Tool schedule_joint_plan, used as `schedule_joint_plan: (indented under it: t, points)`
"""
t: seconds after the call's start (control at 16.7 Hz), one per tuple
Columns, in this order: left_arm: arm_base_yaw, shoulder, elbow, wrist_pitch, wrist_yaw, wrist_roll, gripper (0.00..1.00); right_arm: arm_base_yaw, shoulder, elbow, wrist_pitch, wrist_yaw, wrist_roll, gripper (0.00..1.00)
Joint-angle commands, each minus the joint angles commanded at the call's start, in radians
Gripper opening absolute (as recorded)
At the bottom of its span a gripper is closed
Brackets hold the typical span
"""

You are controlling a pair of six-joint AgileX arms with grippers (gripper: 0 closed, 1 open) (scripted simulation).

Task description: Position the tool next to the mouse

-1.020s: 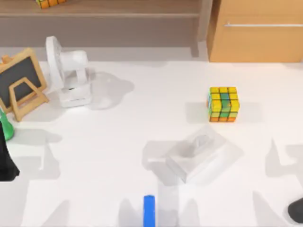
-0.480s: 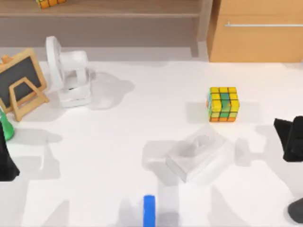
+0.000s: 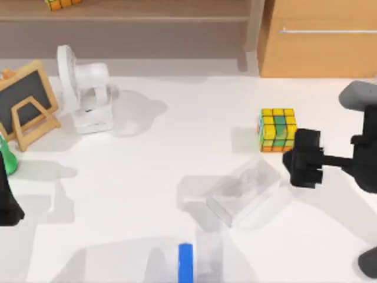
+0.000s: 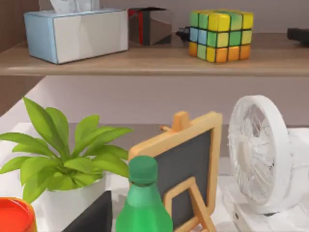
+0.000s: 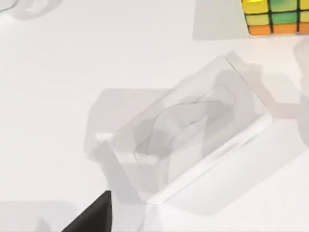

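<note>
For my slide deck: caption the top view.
Right gripper hovers beside the colourful cube, above the clear box; blue tool lies untouched.

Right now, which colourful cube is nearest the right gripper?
The cube on the table, just beside the right gripper; the other cube sits on the shelf, far left.

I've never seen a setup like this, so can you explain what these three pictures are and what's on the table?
It is a simulated two-armed robot at a white table. One picture looks down from above; the other two come from cameras on each wrist. The right gripper hovers beside the colourful cube and the clear plastic box. The left arm sits parked at the table's left edge. The blue tool lies at the near edge, the dark mouse at the right corner. Nothing is held yet.
</note>
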Motion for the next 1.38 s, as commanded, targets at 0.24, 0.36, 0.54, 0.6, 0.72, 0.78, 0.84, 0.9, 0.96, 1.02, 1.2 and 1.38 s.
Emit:
schedule_joint_plan:
  t: [0.24, 0.36, 0.54, 0.6, 0.72, 0.78, 0.84, 0.9, 0.96, 1.02, 1.2, 1.38]
  points:
    - [0.000, 0.000, 0.000, 0.000, 0.000, 0.000, 1.00, 0.112, 0.188, 0.141, -0.091, -0.003, 0.100, 1.00]
    - [0.000, 0.000, 0.000, 0.000, 0.000, 0.000, 1.00, 0.163, 0.285, 0.209, -0.140, -0.003, 0.155, 1.00]
    - [0.000, 0.000, 0.000, 0.000, 0.000, 0.000, 1.00, 0.240, 0.431, 0.308, -0.214, -0.001, 0.235, 1.00]
    - [0.000, 0.000, 0.000, 0.000, 0.000, 0.000, 1.00, 0.266, 0.480, 0.340, -0.239, -0.001, 0.261, 1.00]
    - [0.000, 0.000, 0.000, 0.000, 0.000, 0.000, 1.00, 0.318, 0.577, 0.407, -0.288, -0.003, 0.314, 1.00]
    - [0.000, 0.000, 0.000, 0.000, 0.000, 0.000, 1.00, 0.345, 0.627, 0.443, -0.312, -0.004, 0.341, 1.00]
    - [0.000, 0.000, 0.000, 0.000, 0.000, 0.000, 1.00, 0.373, 0.680, 0.481, -0.337, -0.006, 0.369, 1.00]
    - [0.000, 0.000, 0.000, 0.000, 0.000, 0.000, 1.00, 0.403, 0.733, 0.521, -0.362, -0.007, 0.398, 1.00]
    - [0.000, 0.000, 0.000, 0.000, 0.000, 0.000, 1.00, 0.432, 0.785, 0.558, -0.387, -0.008, 0.427, 1.00]
    - [0.000, 0.000, 0.000, 0.000, 0.000, 0.000, 1.00, 0.457, 0.831, 0.592, -0.410, -0.009, 0.452, 1.00]
    - [0.000, 0.000, 0.000, 0.000, 0.000, 0.000, 1.00, 0.504, 0.914, 0.656, -0.451, -0.005, 0.501, 1.00]
    - [0.000, 0.000, 0.000, 0.000, 0.000, 0.000, 1.00, 0.513, 0.927, 0.669, -0.458, -0.001, 0.509, 1.00]
